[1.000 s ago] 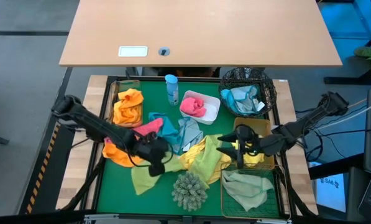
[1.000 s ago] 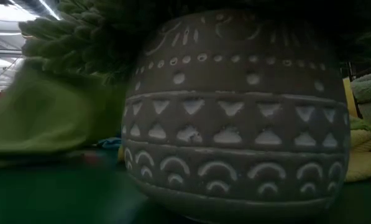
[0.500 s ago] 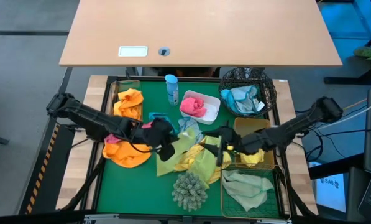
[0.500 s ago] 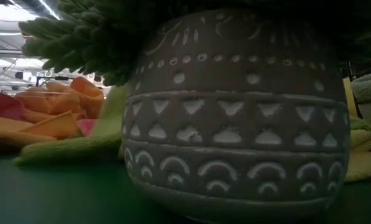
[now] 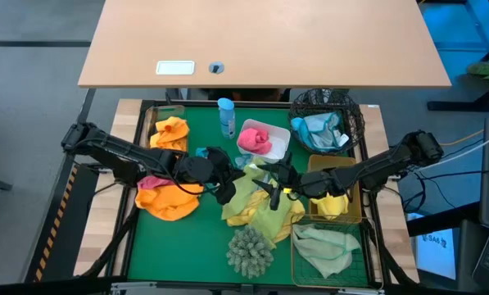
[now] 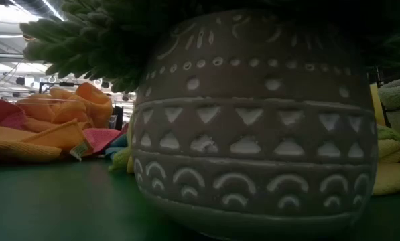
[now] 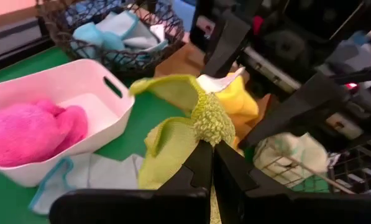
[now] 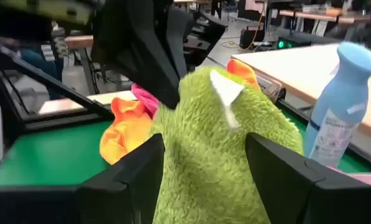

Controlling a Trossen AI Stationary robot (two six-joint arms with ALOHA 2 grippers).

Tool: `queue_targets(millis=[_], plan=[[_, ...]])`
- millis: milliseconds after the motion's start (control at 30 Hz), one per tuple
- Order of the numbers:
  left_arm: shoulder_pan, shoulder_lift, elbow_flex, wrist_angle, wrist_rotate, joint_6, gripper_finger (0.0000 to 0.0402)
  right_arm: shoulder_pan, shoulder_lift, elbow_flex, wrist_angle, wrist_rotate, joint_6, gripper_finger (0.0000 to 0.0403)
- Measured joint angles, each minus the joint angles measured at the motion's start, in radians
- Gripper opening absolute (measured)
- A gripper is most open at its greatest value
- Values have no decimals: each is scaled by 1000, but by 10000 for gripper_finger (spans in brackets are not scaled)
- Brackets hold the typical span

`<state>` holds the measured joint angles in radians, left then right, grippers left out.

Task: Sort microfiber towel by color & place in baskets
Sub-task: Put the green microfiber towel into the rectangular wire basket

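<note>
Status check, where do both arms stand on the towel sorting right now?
Left end effector shut on the green towel, mid-table. Right end effector open, fingers either side of the same towel. Nothing blocking; loose towel pile underneath.

Both arms meet over the middle of the worktop (image 5: 146, 246), crowding it: the left gripper (image 5: 228, 187) and right gripper (image 5: 270, 182) sit close together around a pale green towel (image 5: 248, 197). Bare green mat lies open at the near left. The shaggy clump (image 5: 250, 250) blocks the near centre.

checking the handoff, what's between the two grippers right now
A green towel, pinched by the shut left gripper and facing the open right gripper; high view.
</note>
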<state>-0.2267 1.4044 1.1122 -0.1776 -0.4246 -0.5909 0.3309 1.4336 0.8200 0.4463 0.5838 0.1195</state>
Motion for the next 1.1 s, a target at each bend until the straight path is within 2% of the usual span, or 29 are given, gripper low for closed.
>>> queue_targets(millis=[300,500,600,733,867,967,1033,1100], plan=[[0,0,0,103,36,14,0,2,36,0,38,-1,-74,225],[0,0,0,126,49,30,0,0,37,0,105,-107,-74,225],[0,0,0,126,49,29,3,0,37,0,127,-125,-74,217],[-1,0,0,126,49,28,17,0,37,0,128,-125,-74,170],[-1,0,0,125,49,28,30,0,37,0,127,-134,-74,89],[0,0,0,119,70,29,39,0,34,0,120,-192,-76,22],[0,0,0,118,108,39,47,0,25,0,106,-247,-92,13],[-1,0,0,118,133,48,58,2,11,0,93,-296,-89,24]])
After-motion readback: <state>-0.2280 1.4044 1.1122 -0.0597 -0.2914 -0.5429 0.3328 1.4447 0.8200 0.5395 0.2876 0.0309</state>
